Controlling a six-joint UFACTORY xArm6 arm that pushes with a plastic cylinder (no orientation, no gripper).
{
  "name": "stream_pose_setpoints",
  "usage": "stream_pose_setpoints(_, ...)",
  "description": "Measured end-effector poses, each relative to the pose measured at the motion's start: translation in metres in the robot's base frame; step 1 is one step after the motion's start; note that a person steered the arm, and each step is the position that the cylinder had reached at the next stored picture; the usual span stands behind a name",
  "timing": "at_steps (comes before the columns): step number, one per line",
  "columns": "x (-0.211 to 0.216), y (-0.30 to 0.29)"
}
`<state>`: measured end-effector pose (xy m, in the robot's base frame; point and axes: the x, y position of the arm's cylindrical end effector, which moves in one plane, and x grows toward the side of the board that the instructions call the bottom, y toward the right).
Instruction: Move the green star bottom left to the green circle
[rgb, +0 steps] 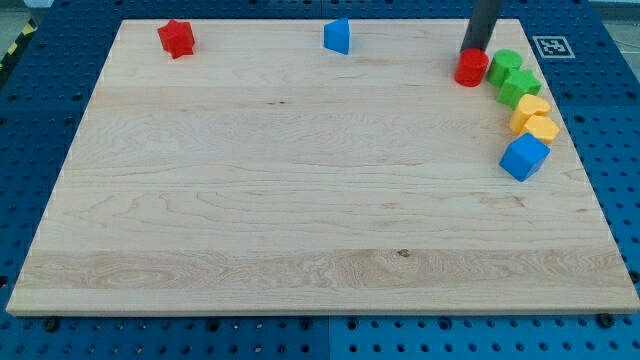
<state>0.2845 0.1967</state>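
The green circle (506, 63) lies near the board's top right. The green star (520, 85) sits just below and right of it, touching it. My tip (472, 49) comes down from the view's top and ends right above a red cylinder (471, 68), which lies just left of the green circle. The tip is left of both green blocks.
Two yellow blocks (530, 109) (541, 128) and a blue cube (524, 157) run down the right side below the green star. A red star (176, 38) lies at top left and a blue block (338, 36) at top middle. The wooden board (300, 200) rests on a blue pegboard table.
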Motion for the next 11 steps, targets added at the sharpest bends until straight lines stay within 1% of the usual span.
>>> stream_pose_setpoints(1,0.021,-0.02)
stream_pose_setpoints(2,0.029,-0.025)
stream_pose_setpoints(3,0.029,-0.008)
stream_pose_setpoints(5,0.071,-0.003)
stream_pose_setpoints(6,0.096,-0.01)
stream_pose_setpoints(7,0.109,-0.042)
stream_pose_setpoints(8,0.109,-0.043)
stream_pose_setpoints(9,0.084,-0.045)
stream_pose_setpoints(10,0.036,-0.073)
stream_pose_setpoints(11,-0.022,-0.063)
